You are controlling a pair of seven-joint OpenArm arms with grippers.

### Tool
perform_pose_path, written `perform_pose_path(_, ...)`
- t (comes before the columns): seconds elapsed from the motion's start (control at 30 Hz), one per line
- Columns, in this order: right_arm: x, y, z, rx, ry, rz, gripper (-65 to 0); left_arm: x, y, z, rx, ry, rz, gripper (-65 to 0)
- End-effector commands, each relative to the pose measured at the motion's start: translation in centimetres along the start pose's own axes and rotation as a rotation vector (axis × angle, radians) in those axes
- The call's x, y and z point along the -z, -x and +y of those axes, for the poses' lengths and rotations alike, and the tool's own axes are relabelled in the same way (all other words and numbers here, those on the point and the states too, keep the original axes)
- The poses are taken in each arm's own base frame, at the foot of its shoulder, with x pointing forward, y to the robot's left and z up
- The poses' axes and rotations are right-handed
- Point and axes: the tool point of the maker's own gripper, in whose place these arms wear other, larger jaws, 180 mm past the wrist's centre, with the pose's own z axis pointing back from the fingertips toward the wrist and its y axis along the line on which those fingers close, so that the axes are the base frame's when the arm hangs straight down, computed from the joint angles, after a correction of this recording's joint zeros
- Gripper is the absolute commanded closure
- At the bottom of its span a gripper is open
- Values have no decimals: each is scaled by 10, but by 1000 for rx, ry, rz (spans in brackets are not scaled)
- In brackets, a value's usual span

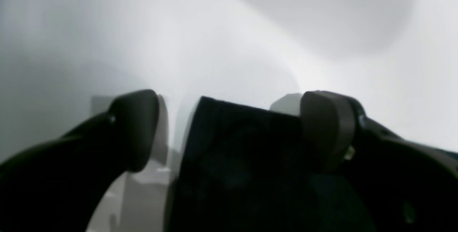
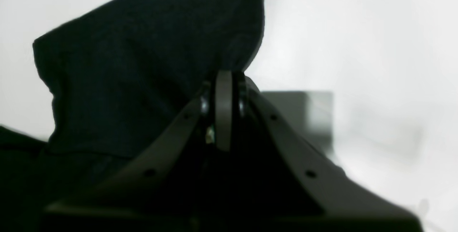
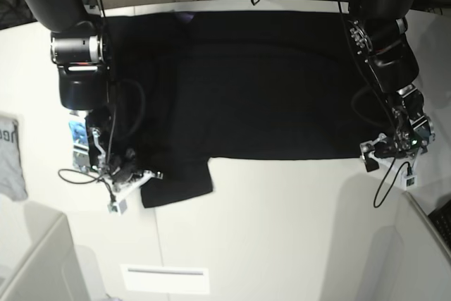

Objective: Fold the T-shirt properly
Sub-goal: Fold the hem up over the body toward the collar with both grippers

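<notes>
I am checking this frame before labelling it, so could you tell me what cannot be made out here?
- T-shirt: the ends of its far edge are hidden by the arms in the base view; no print shows.
- Left gripper: open, but the left wrist view is blurred, so contact with the cloth is unclear.
- Small grey garment: cut off by the left edge of the base view.

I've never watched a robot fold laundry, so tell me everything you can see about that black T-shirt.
The T-shirt is plain black soft cloth, spread mostly flat across the far half of the white table, one short sleeve jutting toward the near-left. The right gripper is shut on cloth by that sleeve; the open left gripper straddles the opposite hem corner. No print shows.
</notes>
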Motion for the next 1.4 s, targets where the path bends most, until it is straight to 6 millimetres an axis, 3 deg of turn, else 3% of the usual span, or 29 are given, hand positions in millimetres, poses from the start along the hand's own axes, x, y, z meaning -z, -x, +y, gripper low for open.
perform_pose_path(0.0,-7,-33,3,-14,-9,-74,0,0,4,-3,-13,15,33,-596)
perform_pose_path(0.07,-7,-33,3,-14,-9,-74,0,0,5,-5,-12,19,32,-551)
perform_pose_path(0.23,-7,-33,3,-14,-9,-74,0,0,5,-3,-14,17,34,-351)
perform_pose_path(0.37,-7,-33,3,-14,-9,-74,0,0,5,-3,-4,13,33,-248)
perform_pose_path(0.43,-7,-33,3,-14,-9,-74,0,0,5,-3,-3,14,32,-168)
perform_pose_path(0.5,-7,-29,2,-14,-8,-68,0,0,5,-3,2,16,31,-21)
perform_pose_path(0.53,-6,-26,1,-13,-6,-63,0,0,5,-3,5,16,31,0)
perform_pose_path(0.63,-11,-27,5,-31,-14,-93,0,1,9,-7,48,19,44,0)
perform_pose_path(0.77,-26,-31,9,-53,-6,-158,0,-10,-2,1,66,11,1,0)
perform_pose_path(0.83,-36,-35,1,-64,23,-193,0,-21,-6,2,61,22,-38,0)
perform_pose_path(0.9,-47,-41,6,-83,19,-235,0,-35,-8,12,80,13,-40,0)
perform_pose_path(1.03,-68,-48,7,-132,22,-297,0,-58,-3,9,68,70,-47,0)
perform_pose_path(1.37,-106,-28,-5,-133,52,-312,0,-100,10,-2,135,132,-64,0)
